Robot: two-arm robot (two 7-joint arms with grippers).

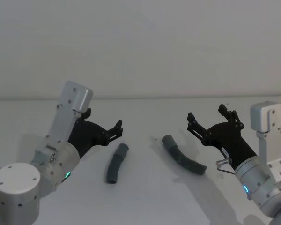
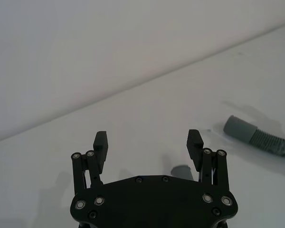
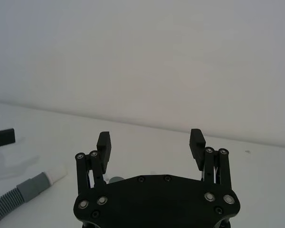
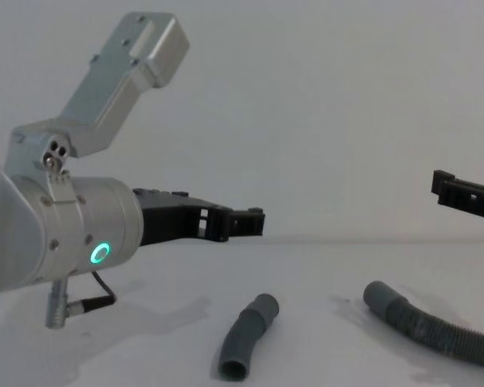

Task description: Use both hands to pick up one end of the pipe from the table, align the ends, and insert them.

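Grey short hose (image 1: 116, 164) lay on the tabletop (image 1: 145, 201) at 6 o'clock from the spread, empty left pincer (image 1: 103, 119), axis 1-to-7. Longer hose (image 1: 182, 154) lay at 7 o'clock from the spread, empty right pincer (image 1: 207, 113), axis 10-to-4.

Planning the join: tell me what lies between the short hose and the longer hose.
Nothing but bare white table, as the head view shows, between the short hose and the longer hose.

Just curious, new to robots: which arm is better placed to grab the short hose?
Left: the open left gripper hovers by the short hose; the right gripper is by the longer hose.
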